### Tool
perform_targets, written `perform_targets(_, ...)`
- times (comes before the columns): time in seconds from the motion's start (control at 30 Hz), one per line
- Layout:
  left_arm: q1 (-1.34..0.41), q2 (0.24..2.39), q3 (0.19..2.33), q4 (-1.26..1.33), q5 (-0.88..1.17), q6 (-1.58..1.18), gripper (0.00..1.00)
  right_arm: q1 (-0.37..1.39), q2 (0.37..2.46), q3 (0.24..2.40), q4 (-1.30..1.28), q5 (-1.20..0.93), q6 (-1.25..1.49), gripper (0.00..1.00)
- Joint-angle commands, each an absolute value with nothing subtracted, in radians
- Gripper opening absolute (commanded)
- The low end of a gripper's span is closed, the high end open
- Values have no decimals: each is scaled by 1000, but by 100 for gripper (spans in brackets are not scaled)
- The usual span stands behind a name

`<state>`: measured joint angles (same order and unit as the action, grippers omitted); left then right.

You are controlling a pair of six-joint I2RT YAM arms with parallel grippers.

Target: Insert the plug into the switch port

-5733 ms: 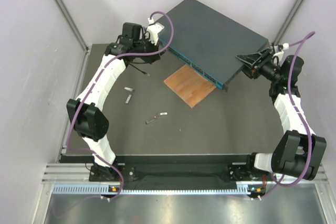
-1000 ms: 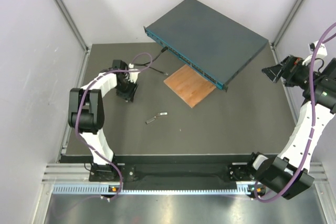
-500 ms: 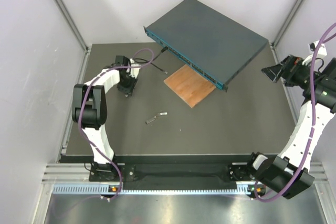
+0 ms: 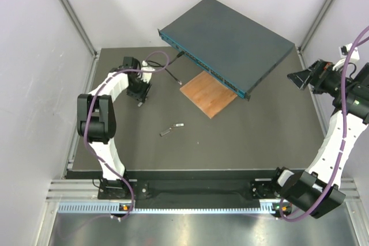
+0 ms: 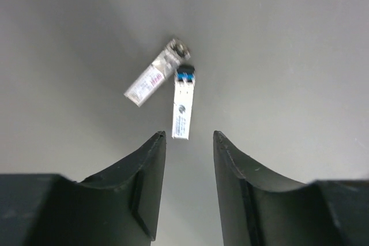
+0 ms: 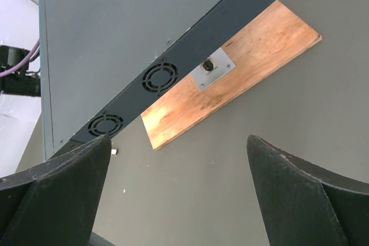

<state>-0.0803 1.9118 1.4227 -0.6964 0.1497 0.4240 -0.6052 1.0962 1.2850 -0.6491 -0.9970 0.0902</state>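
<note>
The dark blue-grey switch (image 4: 228, 41) lies at the back, its teal port face (image 4: 202, 64) turned toward the left front. A thin black cable (image 4: 174, 68) runs from that face down onto the table. The plug (image 4: 181, 54) at its upper end meets a switch port, too small to tell if it is seated. My left gripper (image 4: 139, 99) hangs open to the left of the cable, close to it. In the left wrist view the left gripper (image 5: 187, 137) is empty above two small loose pieces (image 5: 182, 108). My right gripper (image 4: 296, 79) stands wide open and empty beside the switch's right end.
A brown wooden board (image 4: 209, 93) lies partly under the switch's front edge, also in the right wrist view (image 6: 230, 79). Two more small grey pieces (image 4: 172, 129) lie mid-table. The right gripper (image 6: 179, 142) faces the switch's fan side (image 6: 158, 79). Grey walls close in the sides.
Since several seconds ago, both grippers have withdrawn from the switch, and the cable now reaches its teal face. In the last second the left wrist shifted slightly back over the loose pieces. The right arm stayed still.
</note>
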Motion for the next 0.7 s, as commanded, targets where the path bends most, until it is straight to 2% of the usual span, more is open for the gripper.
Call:
perform_targets(0.0,-83,1950,1495,-703,175,454,44,-603,1100,1324,-598,-1022,89,100)
perform_targets(0.27,-87,2034,1533,-706,178,456,43,-601,1101,1322,-600,-1017,86,100)
perform_targets(0.4,-94,2031,1497,-698,150,456,38,-601,1101,1324,-600,-1019,87,100)
perform_targets(0.53,-94,1978,1433,-698,121,449,26,-601,1101,1331,-598,-1019,87,100)
perform_targets(0.67,-94,1895,1336,-721,101,440,9,-594,1108,1341,-586,-1017,97,100)
